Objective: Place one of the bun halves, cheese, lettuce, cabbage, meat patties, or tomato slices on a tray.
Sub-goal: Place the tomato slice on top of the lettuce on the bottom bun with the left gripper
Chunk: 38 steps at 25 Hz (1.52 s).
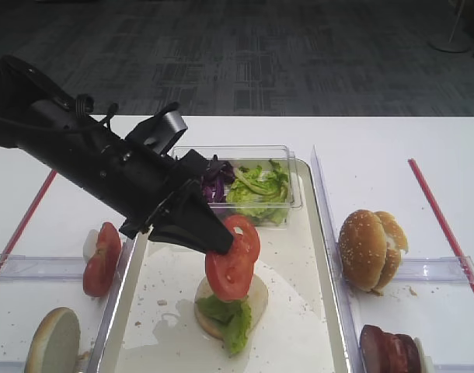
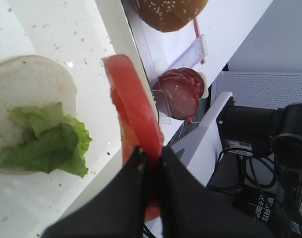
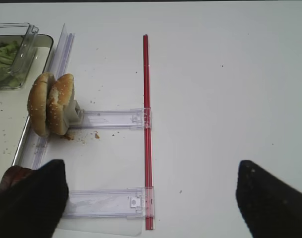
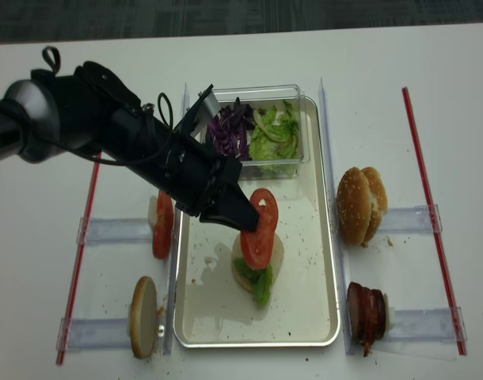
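The black left gripper pinches glossy red tomato slices on edge above a lettuce-topped pale bun bottom on the pale metal tray. The right gripper's fingers stand spread apart. The letters "PER" are legible on the arm.

A large rectangular pale metal tray lies mid-table. In its far end sits a small clear plastic tub holding shredded purple cabbage on the left and crinkly green lettuce on the right. Near the tray's middle a pale flat bun bottom carries a lettuce leaf. Left of the tray stand red tomato slices; right of it stand sesame-seeded bun tops, and nearer, dark reddish-brown meat patties.
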Tool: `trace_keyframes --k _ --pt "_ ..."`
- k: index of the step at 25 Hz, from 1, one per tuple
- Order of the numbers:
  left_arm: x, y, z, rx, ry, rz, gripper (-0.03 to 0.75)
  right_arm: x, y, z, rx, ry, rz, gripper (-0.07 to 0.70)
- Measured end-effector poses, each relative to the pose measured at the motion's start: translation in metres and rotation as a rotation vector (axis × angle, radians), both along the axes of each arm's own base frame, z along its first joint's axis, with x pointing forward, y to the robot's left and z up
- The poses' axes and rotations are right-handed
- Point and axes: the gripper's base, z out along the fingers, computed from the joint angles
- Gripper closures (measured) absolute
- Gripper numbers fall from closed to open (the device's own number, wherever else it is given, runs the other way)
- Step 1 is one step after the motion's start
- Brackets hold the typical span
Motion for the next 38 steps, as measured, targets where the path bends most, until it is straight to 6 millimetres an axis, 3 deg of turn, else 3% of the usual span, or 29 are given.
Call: trace_keyframes --k 7,25,38 --pt "0.002 -0.002 -0.004 0.000 0.065 0.044 0.691 0.000 0.000 0.000 0.000 0.000 0.000 -0.066" --pt "-0.001 -0.003 -0.055 -0.004 0.216 0.076 0.692 0.000 0.000 0.000 0.000 0.000 0.000 -0.066" --pt "0.005 0.003 -0.064 -0.019 0.208 0.098 0.692 0.000 0.000 0.000 0.000 0.000 0.000 -0.066"
